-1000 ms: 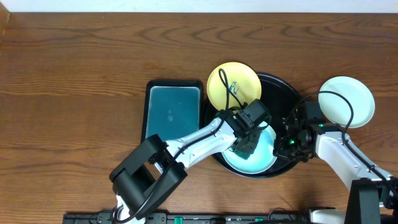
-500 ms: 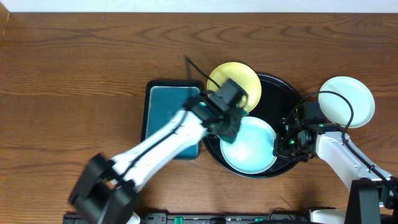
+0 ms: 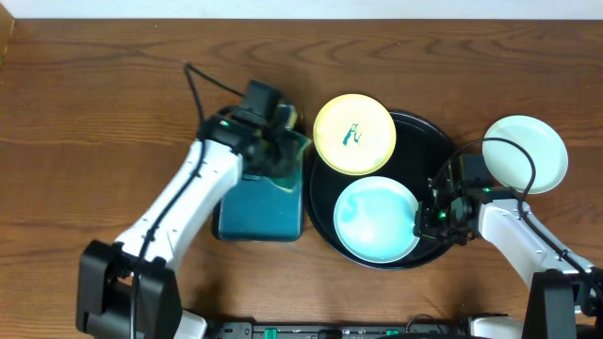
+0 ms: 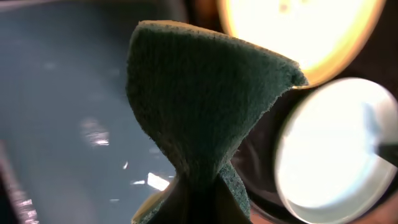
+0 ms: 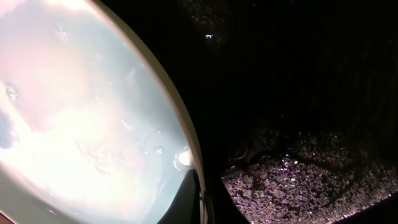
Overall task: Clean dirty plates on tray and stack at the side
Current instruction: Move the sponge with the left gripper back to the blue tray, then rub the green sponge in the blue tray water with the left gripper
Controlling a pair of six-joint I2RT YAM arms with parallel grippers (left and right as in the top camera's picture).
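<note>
A round black tray (image 3: pixel 429 151) holds a yellow plate (image 3: pixel 354 134) with a green smear at its back left and a light blue plate (image 3: pixel 375 220) at its front. My left gripper (image 3: pixel 281 143) is shut on a dark green sponge (image 4: pixel 199 112) and hangs over the right edge of the teal water basin (image 3: pixel 259 202). My right gripper (image 3: pixel 429 218) is shut on the right rim of the light blue plate (image 5: pixel 93 118), one finger on top of the rim (image 5: pixel 186 193). A clean pale plate (image 3: pixel 526 153) lies right of the tray.
The basin (image 4: pixel 74 112) fills the left of the left wrist view, with both tray plates at its right. The wooden table (image 3: pixel 113 104) stretches bare to the left and back. The black tray floor (image 5: pixel 298 93) is wet.
My left arm has swung the sponge off the light blue plate, leftward and back, to over the basin. The right gripper has kept its hold on the plate rim.
</note>
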